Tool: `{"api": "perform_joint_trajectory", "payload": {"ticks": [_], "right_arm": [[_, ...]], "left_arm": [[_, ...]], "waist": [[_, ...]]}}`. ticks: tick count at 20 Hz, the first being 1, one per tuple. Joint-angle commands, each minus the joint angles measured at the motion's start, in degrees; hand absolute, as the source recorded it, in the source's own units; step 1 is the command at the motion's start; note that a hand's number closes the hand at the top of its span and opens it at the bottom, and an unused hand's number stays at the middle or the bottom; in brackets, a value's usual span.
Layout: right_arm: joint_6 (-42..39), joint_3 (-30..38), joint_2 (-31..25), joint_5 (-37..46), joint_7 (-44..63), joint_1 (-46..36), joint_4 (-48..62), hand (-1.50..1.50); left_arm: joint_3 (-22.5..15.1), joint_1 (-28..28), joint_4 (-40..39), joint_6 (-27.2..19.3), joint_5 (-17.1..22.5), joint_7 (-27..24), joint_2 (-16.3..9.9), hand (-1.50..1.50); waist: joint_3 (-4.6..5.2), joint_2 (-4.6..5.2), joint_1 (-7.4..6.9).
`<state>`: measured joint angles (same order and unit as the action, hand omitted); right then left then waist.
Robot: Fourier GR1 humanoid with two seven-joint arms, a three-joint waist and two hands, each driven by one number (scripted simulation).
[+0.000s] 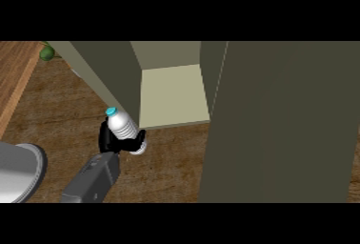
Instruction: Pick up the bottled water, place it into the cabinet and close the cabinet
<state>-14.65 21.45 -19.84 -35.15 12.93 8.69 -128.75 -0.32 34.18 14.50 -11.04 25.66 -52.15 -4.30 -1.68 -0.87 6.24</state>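
The bottled water is a white ribbed bottle with a light blue cap, tilted with the cap toward the upper left. My left hand is shut on its lower half, with black fingers showing on both sides. Bottle and hand sit just left of the cabinet's opening, against the front edge of its left wall. The cabinet's pale inner floor shows behind and to the right of the bottle. The cabinet door stands open and fills the right side of the view. My right hand does not show.
A pale grey rounded thing sits at the lower left edge, close to my forearm. A green object shows at the top left, beside a lighter wooden strip. Brown wooden counter lies in front of the cabinet.
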Motion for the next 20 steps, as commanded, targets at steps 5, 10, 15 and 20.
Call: {"api": "perform_joint_trajectory", "payload": {"ticks": [5,10,15,20], "right_arm": [[-1.93,2.02,-1.47,-2.64,-0.77,-1.12,2.14,-1.50],[-3.12,1.85,-1.13,-3.34,-1.23,-0.54,3.06,-1.50],[-2.61,2.44,-1.98,-3.44,-0.75,-1.80,3.96,-1.50],[-3.59,3.00,-2.81,-4.30,-1.03,-2.61,5.32,-1.50]], "left_arm": [[0.85,14.01,0.34,-5.73,2.34,7.72,4.09,1.50],[1.59,14.30,1.00,-5.03,4.16,7.19,4.10,1.50],[1.22,14.87,0.67,-6.95,3.92,6.47,4.11,1.50],[1.11,15.00,0.82,-7.30,3.96,5.82,4.10,-1.50]], "waist": [[1.82,2.42,3.63],[1.75,2.47,4.65],[1.76,2.54,3.74],[1.72,2.60,3.96]]}}
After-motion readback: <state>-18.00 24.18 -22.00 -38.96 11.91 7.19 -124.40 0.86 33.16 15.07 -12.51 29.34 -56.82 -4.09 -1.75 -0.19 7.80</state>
